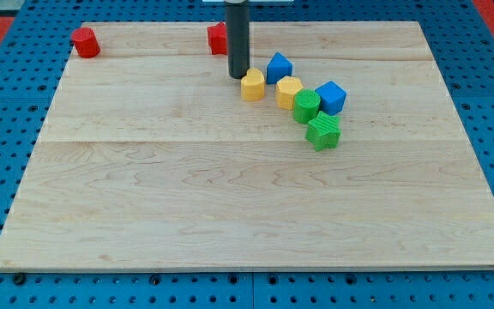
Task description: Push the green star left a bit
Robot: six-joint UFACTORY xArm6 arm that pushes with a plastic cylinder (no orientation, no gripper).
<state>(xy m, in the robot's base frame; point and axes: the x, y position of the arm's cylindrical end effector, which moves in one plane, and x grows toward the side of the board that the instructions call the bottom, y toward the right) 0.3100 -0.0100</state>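
The rod's tip [238,77] sits touching the upper-left of a yellow block [252,86]; there's no claw here, just a bare rod. The green star [322,131] lies well to the lower right of it, just below the green cylinder [306,106], so the tip looks to need the star's right side first.

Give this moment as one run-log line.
my tip: beside yellow block | green star: untouched, below green block | push: pending

We see the pale wooden worktop [230,197] brightly and evenly lit, without glare. Soft, short shadows gather beneath the coloured blocks. Focus is reasonably sharp throughout, with slight softness toward twelve o'clock.
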